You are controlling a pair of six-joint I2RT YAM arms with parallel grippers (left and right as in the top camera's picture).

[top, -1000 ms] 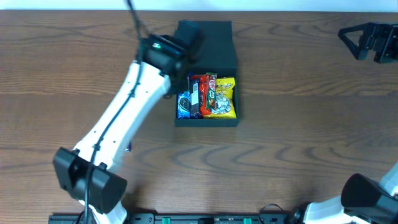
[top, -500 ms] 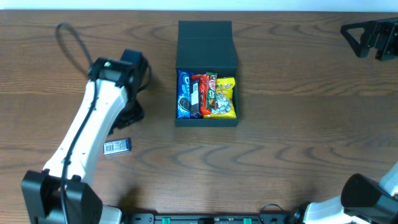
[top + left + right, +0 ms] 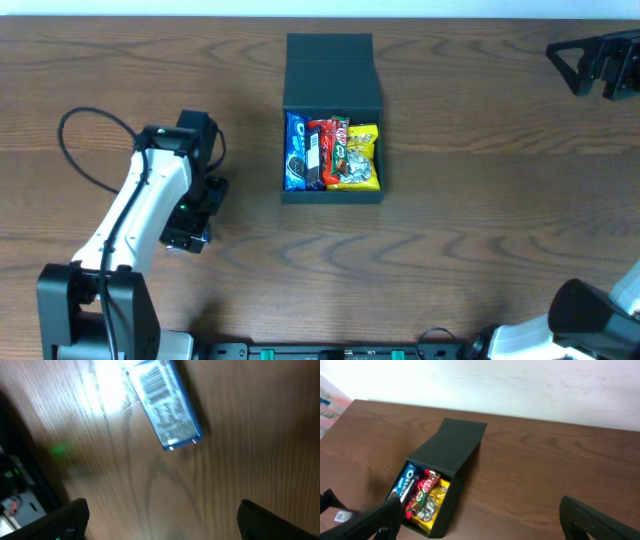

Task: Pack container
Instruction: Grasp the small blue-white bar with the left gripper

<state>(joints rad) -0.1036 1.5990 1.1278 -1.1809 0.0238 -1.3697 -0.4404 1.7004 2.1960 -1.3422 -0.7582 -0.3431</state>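
Left wrist, blurred blue packet, far end in glare

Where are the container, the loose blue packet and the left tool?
container (image 3: 330, 68): overhead view, on its open lid.
loose blue packet (image 3: 162, 405): left wrist view, on its barcode face.
left tool (image 3: 161, 515): left wrist view, midway between its spread fingertips.
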